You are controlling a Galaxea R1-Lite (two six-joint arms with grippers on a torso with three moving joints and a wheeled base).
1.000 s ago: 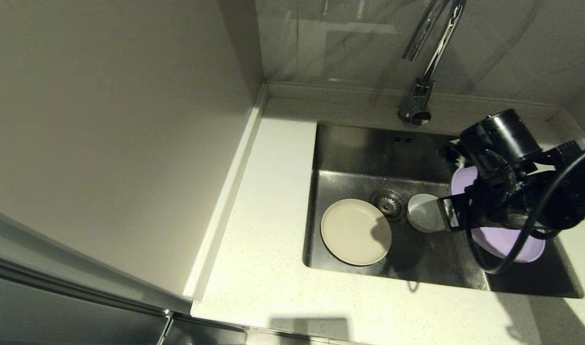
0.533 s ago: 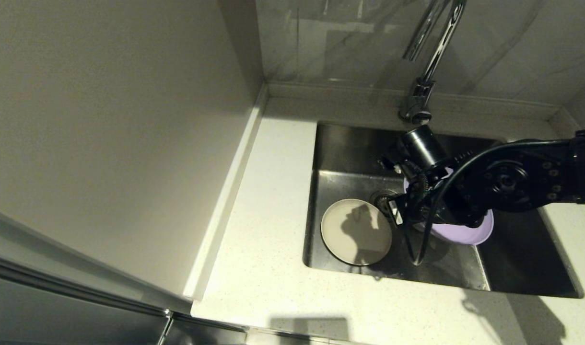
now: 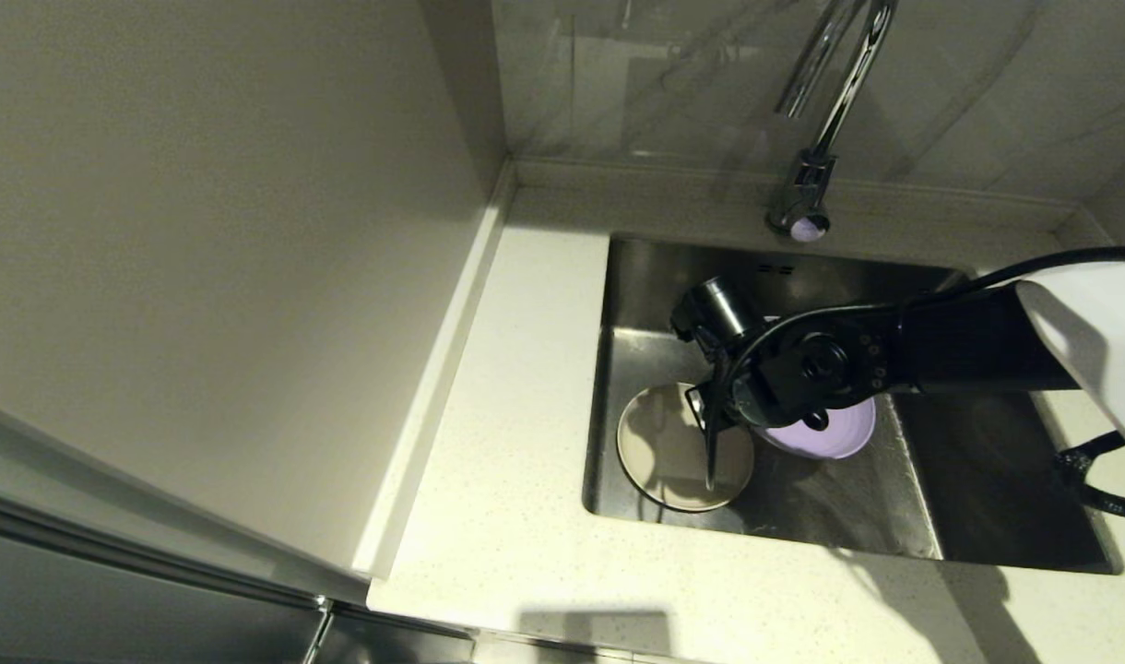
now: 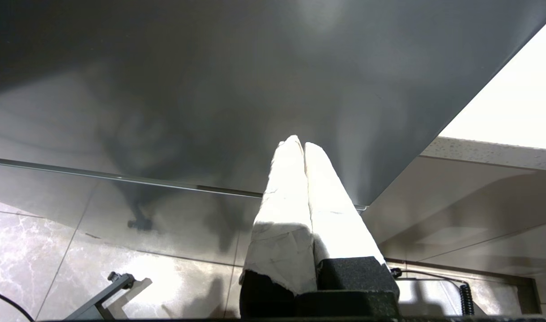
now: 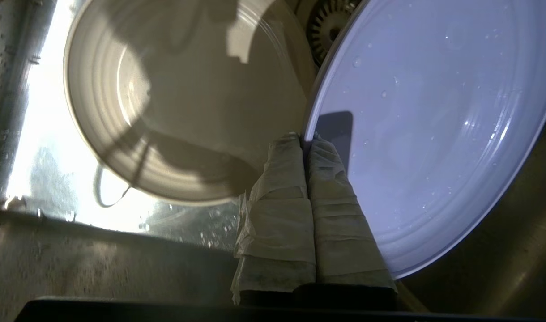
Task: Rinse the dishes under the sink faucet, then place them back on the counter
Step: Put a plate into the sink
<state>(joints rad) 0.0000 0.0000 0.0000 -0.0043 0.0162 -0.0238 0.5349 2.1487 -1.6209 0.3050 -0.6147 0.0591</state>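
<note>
My right gripper (image 5: pixel 304 136) is shut on the rim of the pale lavender plate (image 5: pixel 434 134), which carries water droplets. In the head view this plate (image 3: pixel 825 433) sits under my right wrist, low inside the sink (image 3: pixel 987 489) near its middle. The cream-beige plate (image 3: pixel 664 452) lies flat on the sink bottom at the left, right beside the held plate's edge; in the right wrist view the cream plate (image 5: pixel 179 112) is partly in shadow. The chrome sink faucet (image 3: pixel 807 184) stands behind the basin. My left gripper (image 4: pixel 300 143) is shut, holds nothing, and is parked out of the head view.
The round drain strainer (image 5: pixel 329 22) peeks out between the two plates. White speckled counter (image 3: pixel 516 387) runs along the sink's left and front. A beige wall panel (image 3: pixel 203 231) rises at the left. My right arm's cable (image 3: pixel 1097 480) hangs over the sink's right side.
My right arm has swung left across the sink, carrying the lavender plate from the right side to the middle and lower. It now covers the white bowl seen earlier.
</note>
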